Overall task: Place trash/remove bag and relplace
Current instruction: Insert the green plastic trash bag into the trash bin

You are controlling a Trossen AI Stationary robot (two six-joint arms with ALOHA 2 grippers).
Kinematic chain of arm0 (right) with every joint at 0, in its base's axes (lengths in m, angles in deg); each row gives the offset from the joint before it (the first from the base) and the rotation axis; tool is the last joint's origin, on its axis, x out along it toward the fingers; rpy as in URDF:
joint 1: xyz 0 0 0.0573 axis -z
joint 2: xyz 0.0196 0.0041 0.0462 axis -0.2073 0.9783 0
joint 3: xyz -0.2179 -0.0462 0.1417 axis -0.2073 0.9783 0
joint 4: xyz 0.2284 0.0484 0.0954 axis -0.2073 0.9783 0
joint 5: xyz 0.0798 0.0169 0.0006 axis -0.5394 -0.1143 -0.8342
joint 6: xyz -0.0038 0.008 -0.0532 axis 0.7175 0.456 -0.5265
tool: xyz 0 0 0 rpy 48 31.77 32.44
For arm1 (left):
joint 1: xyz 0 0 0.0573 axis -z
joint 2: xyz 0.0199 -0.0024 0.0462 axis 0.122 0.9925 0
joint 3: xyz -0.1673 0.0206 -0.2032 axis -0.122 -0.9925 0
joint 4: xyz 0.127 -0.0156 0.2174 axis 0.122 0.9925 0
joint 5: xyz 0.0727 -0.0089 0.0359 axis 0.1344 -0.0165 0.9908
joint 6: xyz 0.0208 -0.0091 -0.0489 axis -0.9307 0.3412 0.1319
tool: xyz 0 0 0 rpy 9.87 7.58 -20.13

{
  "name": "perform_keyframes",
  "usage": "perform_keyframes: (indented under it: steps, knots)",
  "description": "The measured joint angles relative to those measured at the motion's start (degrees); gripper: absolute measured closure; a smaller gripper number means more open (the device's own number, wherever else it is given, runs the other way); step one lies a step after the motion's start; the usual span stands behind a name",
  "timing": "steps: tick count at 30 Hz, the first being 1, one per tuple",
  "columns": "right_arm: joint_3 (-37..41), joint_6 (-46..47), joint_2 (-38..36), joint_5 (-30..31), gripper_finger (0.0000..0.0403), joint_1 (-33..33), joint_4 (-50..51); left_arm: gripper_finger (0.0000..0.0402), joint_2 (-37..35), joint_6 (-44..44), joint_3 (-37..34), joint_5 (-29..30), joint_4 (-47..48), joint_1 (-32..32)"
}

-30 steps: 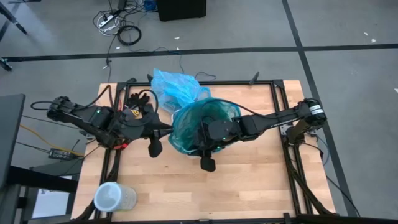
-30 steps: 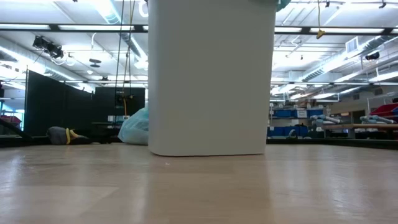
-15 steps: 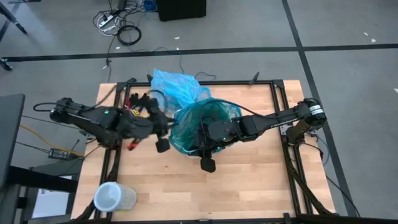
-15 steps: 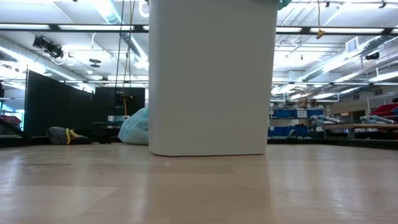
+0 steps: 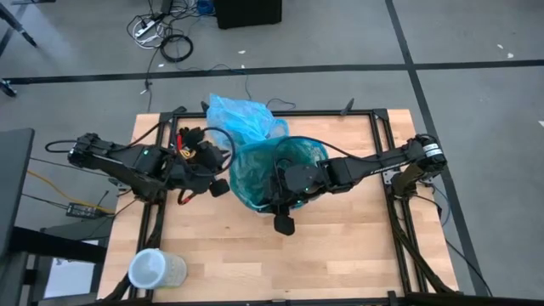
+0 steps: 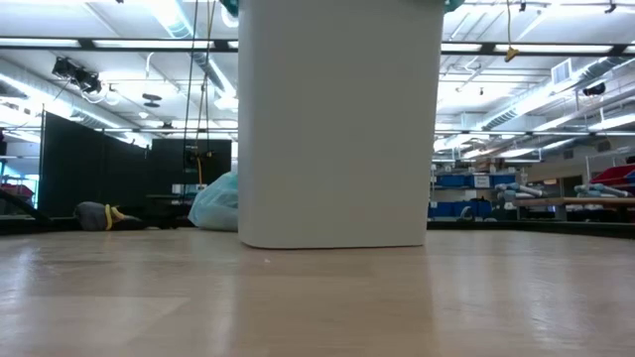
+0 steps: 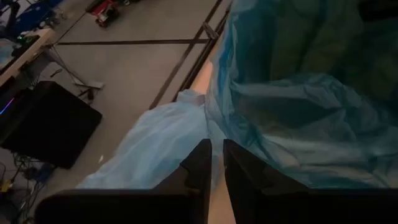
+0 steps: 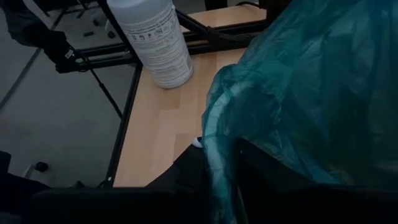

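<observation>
A white bin (image 6: 337,119) stands mid-table, its mouth covered by a darker teal-green bag (image 5: 280,170). The light-blue bag (image 5: 242,115) lies crumpled on the table behind the bin, also in the left wrist view (image 7: 155,143). My right gripper (image 8: 217,177) reaches in from the right over the bin's near side (image 5: 280,200), shut on the teal-green bag. My left gripper (image 7: 216,171) hovers left of the bin (image 5: 218,177), its fingers nearly together with only bare table showing in the slit. No trash is in view. My right gripper pinches a bunched fold of the teal-green bag's rim (image 8: 214,146) between its two fingers. The fingers come from the table's right, slanting a little downward. Behind the fingers the plastic spreads up and over the bin's mouth.
A white bottle (image 5: 153,270) stands at the table's near left corner, also in the right wrist view (image 8: 155,37). Black gloves (image 5: 191,140) lie at the far left by my left arm. Bare wood (image 5: 340,246) lies in front of the bin.
My left gripper has swung toward the table's far side and rolled about its wrist. My right gripper, the teal-green bag and the bin have kept still.
</observation>
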Motion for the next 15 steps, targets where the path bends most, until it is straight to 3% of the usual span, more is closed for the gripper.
perform_keyframes:
  steps: [10,15]
  knots:
    - [0.0,-0.02,-0.02,0.0,0.0334,0.33,0.26,0.0353,0.31,0.24,-0.52,-0.67,0.66,-0.04]
    - [0.0,-0.02,-0.05,0.0,0.0333,0.33,0.44,0.0353,-0.85,0.18,4.6,2.41,2.17,1.84]
